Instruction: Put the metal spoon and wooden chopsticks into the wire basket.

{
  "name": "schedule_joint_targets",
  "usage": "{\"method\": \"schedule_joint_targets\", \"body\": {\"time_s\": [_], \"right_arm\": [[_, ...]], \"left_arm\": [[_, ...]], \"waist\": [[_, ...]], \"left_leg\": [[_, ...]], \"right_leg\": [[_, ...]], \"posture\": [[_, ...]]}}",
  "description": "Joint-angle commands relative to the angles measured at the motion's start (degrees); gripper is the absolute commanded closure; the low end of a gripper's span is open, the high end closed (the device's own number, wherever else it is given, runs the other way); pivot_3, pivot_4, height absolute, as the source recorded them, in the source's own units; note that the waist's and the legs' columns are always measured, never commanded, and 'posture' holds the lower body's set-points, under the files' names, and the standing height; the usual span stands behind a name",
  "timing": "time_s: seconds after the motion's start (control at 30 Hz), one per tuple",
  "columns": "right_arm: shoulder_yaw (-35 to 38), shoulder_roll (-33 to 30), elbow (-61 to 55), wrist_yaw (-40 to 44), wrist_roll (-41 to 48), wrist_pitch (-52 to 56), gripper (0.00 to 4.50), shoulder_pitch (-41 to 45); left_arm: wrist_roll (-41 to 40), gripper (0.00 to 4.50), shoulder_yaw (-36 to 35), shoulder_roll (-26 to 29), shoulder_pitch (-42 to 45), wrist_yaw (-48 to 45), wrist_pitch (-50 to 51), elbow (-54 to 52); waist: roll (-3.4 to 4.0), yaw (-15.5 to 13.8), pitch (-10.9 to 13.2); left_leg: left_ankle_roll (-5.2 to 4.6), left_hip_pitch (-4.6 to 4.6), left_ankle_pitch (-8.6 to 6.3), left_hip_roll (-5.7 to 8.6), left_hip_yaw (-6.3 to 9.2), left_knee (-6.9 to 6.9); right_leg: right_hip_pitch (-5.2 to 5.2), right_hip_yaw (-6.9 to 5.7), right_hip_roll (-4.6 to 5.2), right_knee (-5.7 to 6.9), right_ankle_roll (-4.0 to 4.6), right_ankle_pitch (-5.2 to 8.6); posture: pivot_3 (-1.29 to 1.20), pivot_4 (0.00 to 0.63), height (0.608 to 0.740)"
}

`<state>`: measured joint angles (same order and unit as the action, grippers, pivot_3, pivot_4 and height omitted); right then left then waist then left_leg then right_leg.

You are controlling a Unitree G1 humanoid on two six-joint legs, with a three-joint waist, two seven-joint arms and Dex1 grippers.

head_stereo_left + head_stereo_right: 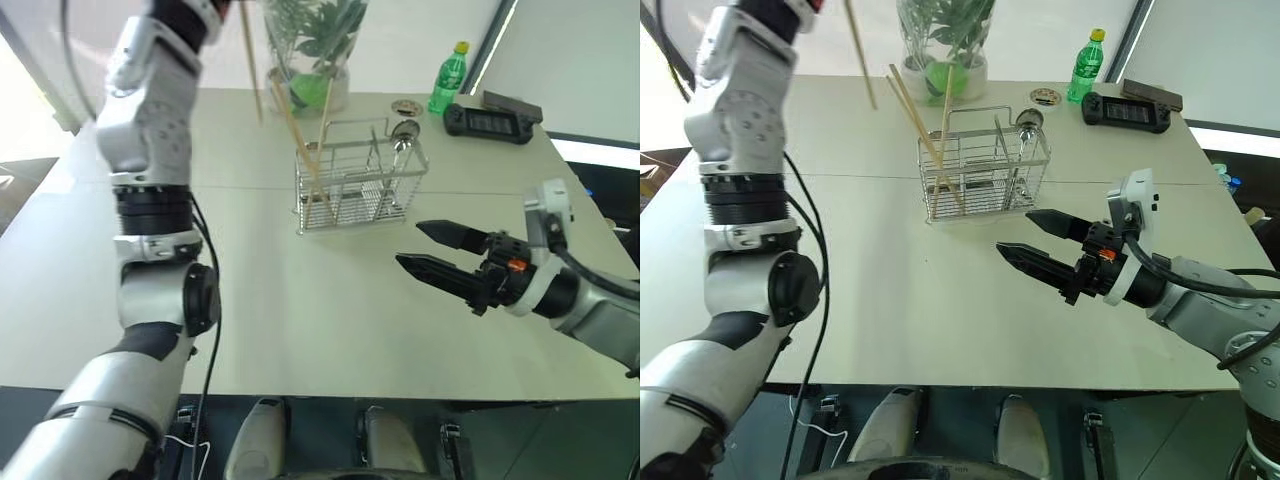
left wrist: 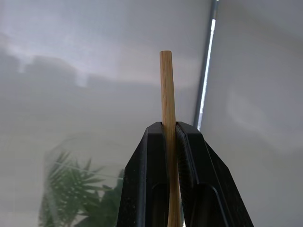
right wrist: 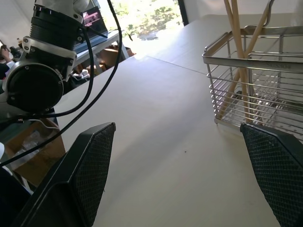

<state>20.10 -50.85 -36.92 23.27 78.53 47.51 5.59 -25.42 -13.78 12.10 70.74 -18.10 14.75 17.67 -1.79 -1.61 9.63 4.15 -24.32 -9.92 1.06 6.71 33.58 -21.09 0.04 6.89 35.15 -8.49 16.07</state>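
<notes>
Nearest, the right gripper hovers over the pale surface, fingers spread wide and empty, pointing toward the wire basket. The basket stands mid-surface with wooden chopsticks leaning in its left end and the metal spoon upright in its right end. Raised beyond, the left gripper is clenched on a single chopstick.
</notes>
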Motion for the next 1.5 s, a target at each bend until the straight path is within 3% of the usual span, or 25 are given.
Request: {"method": "schedule_joint_targets", "body": {"time_s": [0.03, 0.23, 0.57, 0.67, 0.87, 0.9, 1.03, 1.17, 1.33, 1.5], "right_arm": [[2.34, -0.21, -2.75, -1.17, 1.72, -0.86, 0.13, -0.87], [3.57, 0.38, -4.65, -3.74, 2.91, -1.81, 0.13, -3.05], [4.04, -0.54, -5.28, -6.98, 6.09, -2.32, 0.13, -2.63], [4.47, -1.69, -4.66, -7.52, 7.54, -2.09, 0.13, -1.64], [5.28, -3.16, -3.67, -7.40, 8.68, -1.92, 0.13, -1.65], [5.26, -3.22, -3.55, -7.35, 8.67, -1.90, 0.13, -1.63], [4.61, -3.05, -3.04, -7.07, 8.25, -2.06, 0.13, -1.24], [3.51, -2.58, -2.40, -6.23, 6.55, -2.22, 0.13, -0.68], [3.15, -3.42, -0.98, -2.16, -1.75, -2.78, 0.13, -0.99], [1.51, -2.87, 4.24, -1.73, -12.56, -4.73, 0.13, 1.88]], "left_arm": [[1.67, 4.45, 2.56, -1.71, -0.89, -1.93, -4.46, -0.85], [4.83, 4.45, 5.61, -5.05, -5.87, -3.30, -9.88, 2.40], [6.49, 4.45, 4.39, -7.76, -9.23, -1.10, -16.23, 9.72], [6.43, 3.40, 4.50, -8.76, -10.21, -0.91, -17.57, 10.56], [6.18, 0.29, 4.28, -9.64, -10.58, 0.11, -17.48, 9.41], [6.04, 0.03, 4.18, -9.63, -10.42, 0.51, -16.88, 9.04], [5.95, 0.03, 4.49, -8.70, -10.33, 1.00, -14.57, 6.37], [3.69, 0.03, 5.18, -2.91, -9.31, -2.71, -3.52, -1.44], [-3.76, 0.03, 5.31, 16.70, -11.16, -17.05, 18.75, -12.16], [-6.10, 0.03, 5.88, 31.30, -18.77, -30.79, 23.15, -18.77]], "waist": [[0.01, 0.23, 0.00], [0.02, 1.00, -0.01], [0.01, 0.84, 0.00], [0.02, 0.86, 0.00], [0.02, 0.85, 0.00], [0.02, 0.85, 0.00], [0.02, 0.86, 0.00], [0.02, 1.13, 0.00], [0.14, 2.49, 0.02], [0.29, 2.19, -0.04]], "left_leg": [[-0.03, 0.00, -0.01, 0.00, 0.00, 0.00], [-0.06, 0.02, -0.03, 0.00, 0.00, 0.06], [-0.13, -0.06, -0.07, 0.00, 0.01, 0.23], [-0.15, -0.06, -0.08, 0.00, 0.01, 0.24], [-0.16, -0.06, -0.08, 0.00, 0.01, 0.25], [-0.16, -0.06, -0.09, 0.00, 0.01, 0.25], [-0.17, -0.06, -0.09, 0.00, 0.01, 0.25], [-0.17, -0.05, -0.09, 0.00, 0.01, 0.25], [-0.17, -0.02, -0.09, -0.05, 0.02, 0.18], [-0.17, 0.02, -0.09, -0.06, 0.02, 0.13]], "right_leg": [[0.00, 0.00, 0.00, 0.01, -0.01, 0.00], [0.03, 0.00, 0.00, 0.03, -0.01, 0.01], [0.05, 0.00, -0.01, 0.01, 0.00, 0.01], [0.06, 0.00, -0.01, 0.00, -0.01, 0.01], [0.06, -0.01, -0.01, 0.00, -0.01, 0.01], [0.07, 0.00, -0.01, 0.00, -0.01, 0.01], [0.07, 0.00, -0.01, 0.00, -0.01, 0.01], [0.05, 0.00, -0.01, 0.02, -0.01, 0.01], [-0.03, 0.00, -0.08, 0.14, 0.00, 0.02], [0.02, 0.00, -0.07, 0.08, 0.20, 0.12]], "posture": [[0.00, 0.150, 0.720], [0.00, 0.150, 0.720], [0.00, 0.150, 0.720], [0.00, 0.150, 0.720], [0.00, 0.150, 0.720], [0.00, 0.150, 0.720], [0.00, 0.150, 0.720], [0.00, 0.150, 0.720], [0.00, 0.150, 0.720], [0.00, 0.150, 0.720]]}}
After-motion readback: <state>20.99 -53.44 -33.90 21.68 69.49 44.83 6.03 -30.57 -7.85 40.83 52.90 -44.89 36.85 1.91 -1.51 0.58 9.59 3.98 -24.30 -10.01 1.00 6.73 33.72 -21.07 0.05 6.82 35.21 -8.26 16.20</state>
